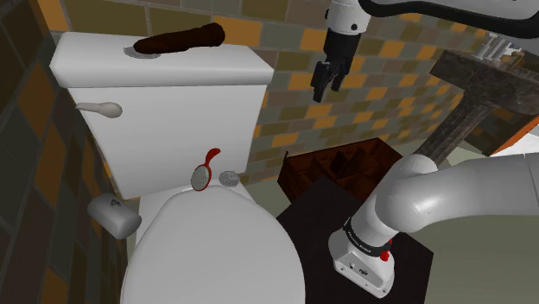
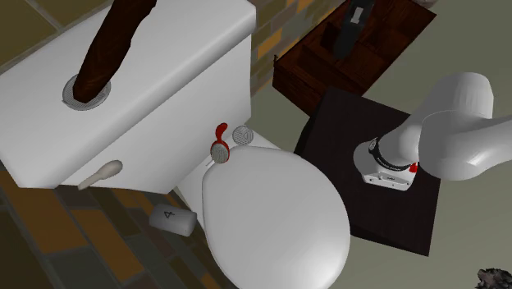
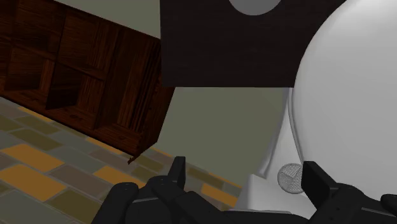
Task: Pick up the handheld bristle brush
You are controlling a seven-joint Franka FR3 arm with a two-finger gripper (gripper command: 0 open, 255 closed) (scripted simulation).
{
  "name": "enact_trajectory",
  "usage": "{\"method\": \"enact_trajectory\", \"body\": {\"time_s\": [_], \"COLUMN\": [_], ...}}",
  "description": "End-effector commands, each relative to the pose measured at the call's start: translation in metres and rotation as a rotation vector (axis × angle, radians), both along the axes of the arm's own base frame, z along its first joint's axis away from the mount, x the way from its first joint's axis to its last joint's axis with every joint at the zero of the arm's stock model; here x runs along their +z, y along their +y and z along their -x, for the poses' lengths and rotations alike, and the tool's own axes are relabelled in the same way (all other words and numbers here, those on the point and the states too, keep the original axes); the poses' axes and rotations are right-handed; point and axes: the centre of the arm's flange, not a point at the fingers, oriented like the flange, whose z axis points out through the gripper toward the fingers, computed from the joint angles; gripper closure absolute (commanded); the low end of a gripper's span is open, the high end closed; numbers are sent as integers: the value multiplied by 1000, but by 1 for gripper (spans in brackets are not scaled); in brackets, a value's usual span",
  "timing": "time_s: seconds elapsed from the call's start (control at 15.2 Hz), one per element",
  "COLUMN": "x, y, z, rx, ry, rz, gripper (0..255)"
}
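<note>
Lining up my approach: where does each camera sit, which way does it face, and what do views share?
Shoulder view: beside and behind the stand, looking down over the toilet lid toward the tank; shows the arm and the open tool.
Second exterior view: high above the tank, looking down at the red-handled brush and lid; shows the arm's base.
Wrist view: on the hand, looking down at the wooden crate and floor; shows both fingers.
Shared: lid and crate in all three.

one toilet [image 1: 173, 112], one red brush [image 1: 206, 170], two grey discs [image 1: 230, 179], one wooden crate [image 1: 337, 168].
</note>
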Motion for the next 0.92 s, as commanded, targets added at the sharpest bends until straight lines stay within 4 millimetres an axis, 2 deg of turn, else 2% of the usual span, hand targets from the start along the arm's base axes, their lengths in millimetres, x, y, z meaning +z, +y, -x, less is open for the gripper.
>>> {"method": "enact_trajectory", "body": {"time_s": [0.0,0.4,0.86], "x": [0,-56,-121], "y": [0,56,117], "z": [0,-11,-38], "rx": [0,-154,-334], "ry": [0,-47,-103], "rz": [0,21,46], "gripper": [0,0,0]}}
